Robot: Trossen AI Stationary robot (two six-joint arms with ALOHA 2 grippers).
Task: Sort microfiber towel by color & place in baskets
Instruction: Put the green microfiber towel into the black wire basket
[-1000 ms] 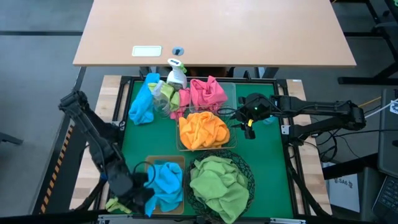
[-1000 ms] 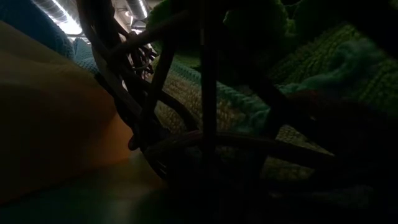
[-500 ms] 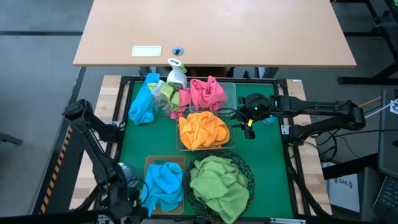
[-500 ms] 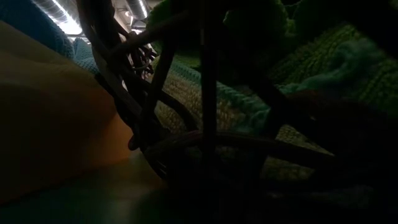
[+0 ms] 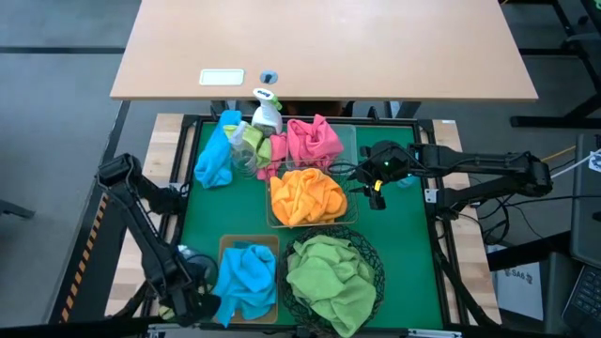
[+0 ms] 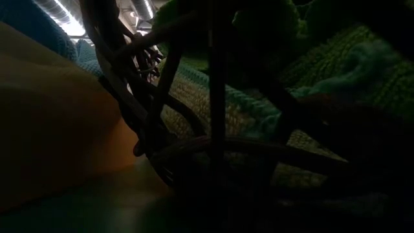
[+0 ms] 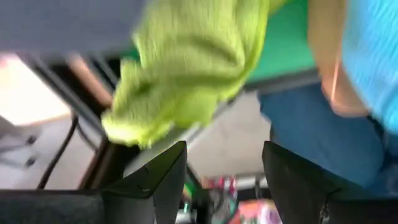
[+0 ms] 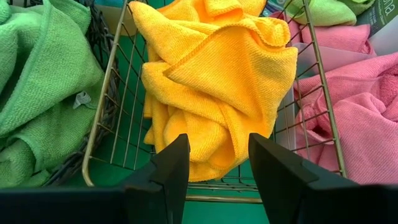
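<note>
Still risky: left gripper (image 7: 224,180) spread, empty beside lime towel (image 7: 186,68) at table edge (image 7: 205,118), could nudge it off; right gripper (image 8: 217,168) spread.

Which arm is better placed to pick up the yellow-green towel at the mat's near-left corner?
Left. The left gripper sits open right beside the yellow-green towel. The right gripper waits open across the mat, by the orange towel.

**Hidden and unclear**

The low view is almost wholly blocked by the round black basket (image 6: 213,129), seen dark and close. Ahead of the left gripper (image 7: 224,180), a yellow-green towel (image 7: 186,62) is blurred, and a blue towel (image 7: 373,56) is cut off.
</note>
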